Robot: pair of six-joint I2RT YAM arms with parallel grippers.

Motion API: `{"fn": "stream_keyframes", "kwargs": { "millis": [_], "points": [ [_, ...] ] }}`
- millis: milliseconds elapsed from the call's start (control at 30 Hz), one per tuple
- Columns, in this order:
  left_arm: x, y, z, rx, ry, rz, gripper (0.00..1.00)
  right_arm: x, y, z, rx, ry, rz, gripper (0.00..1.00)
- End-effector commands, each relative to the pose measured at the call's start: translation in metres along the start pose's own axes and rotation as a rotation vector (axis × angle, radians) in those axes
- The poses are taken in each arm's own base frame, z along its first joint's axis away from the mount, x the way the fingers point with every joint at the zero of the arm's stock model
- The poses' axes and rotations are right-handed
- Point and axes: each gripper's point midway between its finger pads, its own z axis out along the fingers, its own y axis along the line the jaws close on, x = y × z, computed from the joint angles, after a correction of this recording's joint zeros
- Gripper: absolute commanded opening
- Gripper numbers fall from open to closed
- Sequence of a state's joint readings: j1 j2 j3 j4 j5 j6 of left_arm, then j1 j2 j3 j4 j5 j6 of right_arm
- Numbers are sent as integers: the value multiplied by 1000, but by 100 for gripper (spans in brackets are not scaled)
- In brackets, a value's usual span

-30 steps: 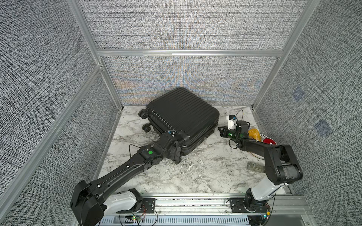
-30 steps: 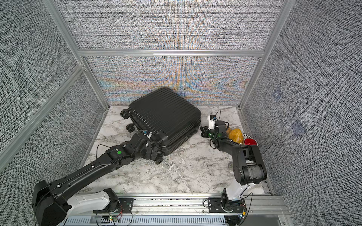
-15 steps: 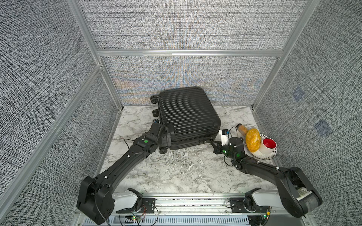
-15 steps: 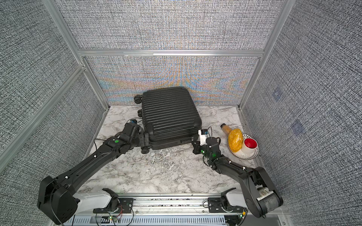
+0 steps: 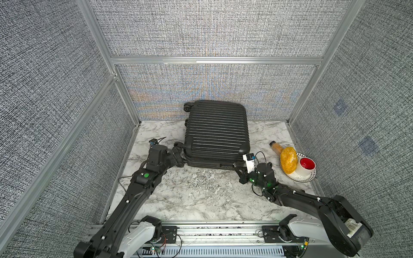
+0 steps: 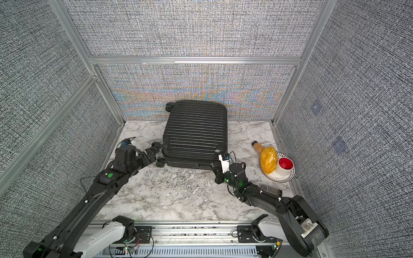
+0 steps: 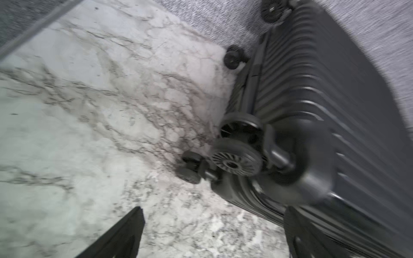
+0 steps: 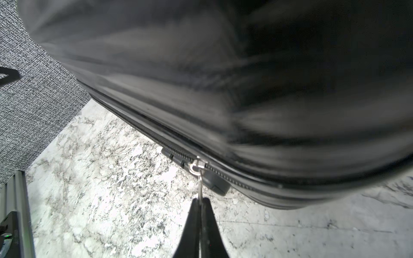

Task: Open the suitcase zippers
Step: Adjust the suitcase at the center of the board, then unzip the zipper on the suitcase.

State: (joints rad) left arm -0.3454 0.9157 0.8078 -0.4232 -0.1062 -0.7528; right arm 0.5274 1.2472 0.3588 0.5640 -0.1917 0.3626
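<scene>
The suitcase (image 5: 216,134) lies flat on the marble table (image 5: 201,196), its far edge against the back wall (image 5: 212,84). My right gripper (image 8: 201,204) is pinched shut on a silvery pull tab (image 8: 200,183) at the near side's seam, beside the lock (image 8: 218,186). By my reading the job has barely begun: the zipper track (image 8: 156,139) looks meshed on both sides of the slider, and the shells sit together. The whole run around the case is left to unzip. I can make out only this one pull, so where a second sits I cannot tell. The case's long axis runs across the table from side to side, with the ribs along it. The wheels (image 7: 234,160) point to my left, the top end to my right, and the ribbed shell faces up. My left gripper (image 5: 176,156) waits with jaws wide apart, holding nothing, just beside the near wheels.
</scene>
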Motion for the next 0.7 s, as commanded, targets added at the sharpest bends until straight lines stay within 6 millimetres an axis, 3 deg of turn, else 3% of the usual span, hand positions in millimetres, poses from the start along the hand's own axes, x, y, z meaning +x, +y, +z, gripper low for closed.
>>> {"fn": "stream_keyframes", "kwargs": {
  "millis": [0,100,433,667],
  "points": [
    [-4,-15,-11,154,-54,-291,99,-1,-4,2,20,-11,-2,0],
    [-15,-21,-6,214,-108,-456,97,-3,0,3,-3,-19,2,0],
    [-22,-53,41,253,1,-676,96,-4,1,-2,-3,-26,8,0],
    [-7,-33,64,144,11,-719,93,-2,-16,-6,84,-26,53,0]
  ]
}}
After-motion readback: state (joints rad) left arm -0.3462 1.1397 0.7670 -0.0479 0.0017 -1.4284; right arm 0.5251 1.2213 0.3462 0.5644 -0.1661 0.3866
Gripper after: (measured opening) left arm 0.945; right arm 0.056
